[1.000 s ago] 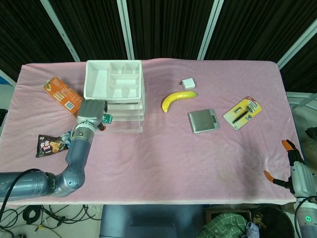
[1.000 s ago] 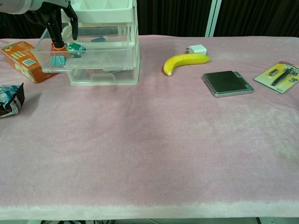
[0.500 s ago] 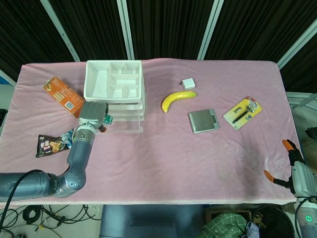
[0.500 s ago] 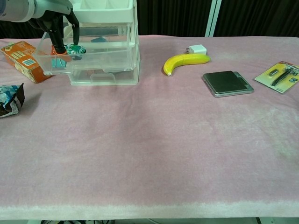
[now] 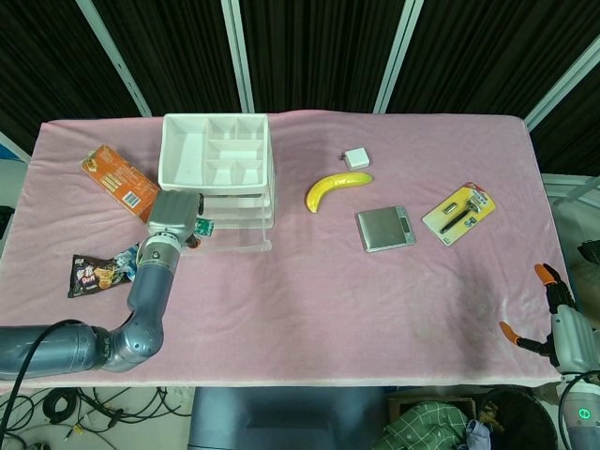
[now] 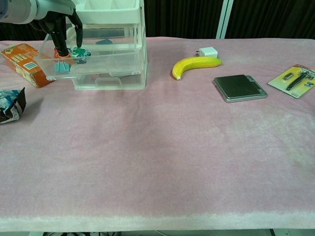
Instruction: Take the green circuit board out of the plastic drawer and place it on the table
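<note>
The left robot hand (image 6: 63, 22) is holding the green circuit board (image 6: 78, 51) over the open drawer.

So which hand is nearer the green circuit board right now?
Left. The left hand pinches the green circuit board above the open drawer; the right hand hangs at the table's right edge.

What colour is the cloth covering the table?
Pink. The cloth covers the whole table, and the chest view shows it best.

I can't read any text from here. The orange box (image 5: 118, 181) carries a blue and white label and the snack bag (image 5: 97, 275) has printed lettering, but both are too small and blurred for me to make out.
</note>
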Robot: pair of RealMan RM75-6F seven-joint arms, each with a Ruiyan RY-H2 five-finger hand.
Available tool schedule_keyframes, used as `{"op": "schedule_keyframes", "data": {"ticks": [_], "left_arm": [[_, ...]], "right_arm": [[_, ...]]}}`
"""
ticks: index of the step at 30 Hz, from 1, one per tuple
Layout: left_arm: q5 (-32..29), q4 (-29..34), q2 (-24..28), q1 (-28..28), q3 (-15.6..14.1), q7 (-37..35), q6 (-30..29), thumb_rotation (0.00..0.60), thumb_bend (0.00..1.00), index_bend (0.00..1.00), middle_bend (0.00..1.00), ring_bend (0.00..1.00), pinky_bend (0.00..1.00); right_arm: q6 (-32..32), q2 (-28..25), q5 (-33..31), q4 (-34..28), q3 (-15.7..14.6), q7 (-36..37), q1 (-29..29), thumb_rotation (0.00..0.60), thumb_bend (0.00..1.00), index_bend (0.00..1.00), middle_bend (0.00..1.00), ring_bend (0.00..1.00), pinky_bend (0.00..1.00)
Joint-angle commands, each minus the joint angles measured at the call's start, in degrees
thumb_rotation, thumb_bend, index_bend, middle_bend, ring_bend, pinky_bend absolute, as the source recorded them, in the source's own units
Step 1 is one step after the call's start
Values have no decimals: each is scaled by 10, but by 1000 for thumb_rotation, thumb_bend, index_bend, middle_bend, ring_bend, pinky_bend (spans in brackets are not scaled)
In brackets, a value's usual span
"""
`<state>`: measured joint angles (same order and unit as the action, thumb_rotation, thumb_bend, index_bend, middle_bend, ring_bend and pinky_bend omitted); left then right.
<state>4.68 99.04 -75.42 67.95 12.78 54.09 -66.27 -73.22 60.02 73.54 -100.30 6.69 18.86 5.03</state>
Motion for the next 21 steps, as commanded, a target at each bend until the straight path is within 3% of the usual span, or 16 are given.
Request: {"op": "schedule_keyframes", "data": {"ticks": [1,8,16,21], "left_arm": [[-1,-3,-4,-1,-1,0,0,600,163,432,1000,1000,1000],[4,-7,-10,-2,-1,2,-1,600,195,461,1000,1000,1000],[4,-3,-9,-2,0,5,1,600,363,508,1000,1000,1000],[5,1,-5,-5,3,1,0,600,373,525,1000,1000,1000]], "right_arm": [[-1,0,0,0,0,1,0,600,126,0,0,0,123],[-2,0,0,0,0,1,-1,600,125,0,0,0,123],[-3,0,1,-1,1,3,-2,600,126,0,0,0,123],[-3,-1,2,-1,1,5,-2,600,126,0,0,0,123]]}}
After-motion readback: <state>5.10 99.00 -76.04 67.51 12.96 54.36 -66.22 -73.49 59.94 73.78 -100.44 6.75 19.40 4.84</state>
